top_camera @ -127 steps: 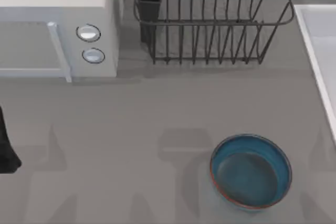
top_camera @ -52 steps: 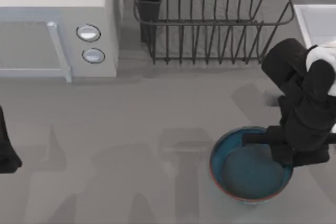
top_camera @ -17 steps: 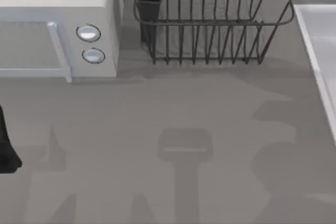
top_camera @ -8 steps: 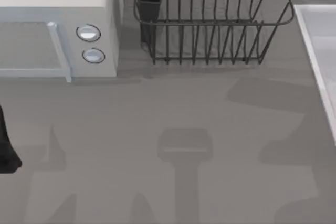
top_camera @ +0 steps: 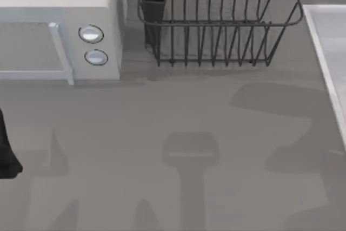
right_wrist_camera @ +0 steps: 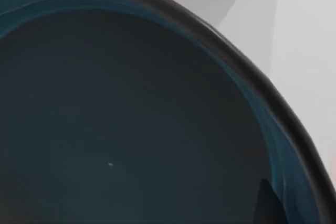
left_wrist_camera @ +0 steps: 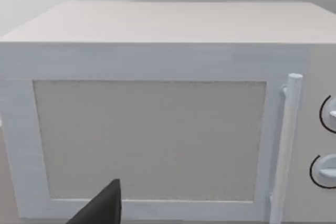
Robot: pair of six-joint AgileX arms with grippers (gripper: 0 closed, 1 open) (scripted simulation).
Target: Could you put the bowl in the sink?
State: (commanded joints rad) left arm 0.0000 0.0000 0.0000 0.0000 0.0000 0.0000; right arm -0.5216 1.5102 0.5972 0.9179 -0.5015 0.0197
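Note:
The bowl (right_wrist_camera: 131, 119) sits close up in the right wrist view, its glossy blue inside in shade and its rim dark. My right gripper is shut on the bowl, with one dark fingertip (right_wrist_camera: 270, 205) lying against the inner wall near the rim. Pale surfaces show beyond the rim. The sink (top_camera: 331, 47), a pale basin with a light raised rim, runs along the right edge of the top view. My left arm (top_camera: 6, 152) stays parked at the left edge of the counter, its gripper (left_wrist_camera: 100, 211) facing the microwave.
A white microwave (top_camera: 59, 25) with two dials stands at the back left, its door (left_wrist_camera: 152, 140) shut. A dark wire dish rack (top_camera: 216, 25) with a black cup holder stands at the back, left of the sink. Arm shadows lie on the grey counter (top_camera: 178, 117).
The right arm took the bowl off the counter, and both have left the top view. In the last second only the shadows at the right of the counter have shifted.

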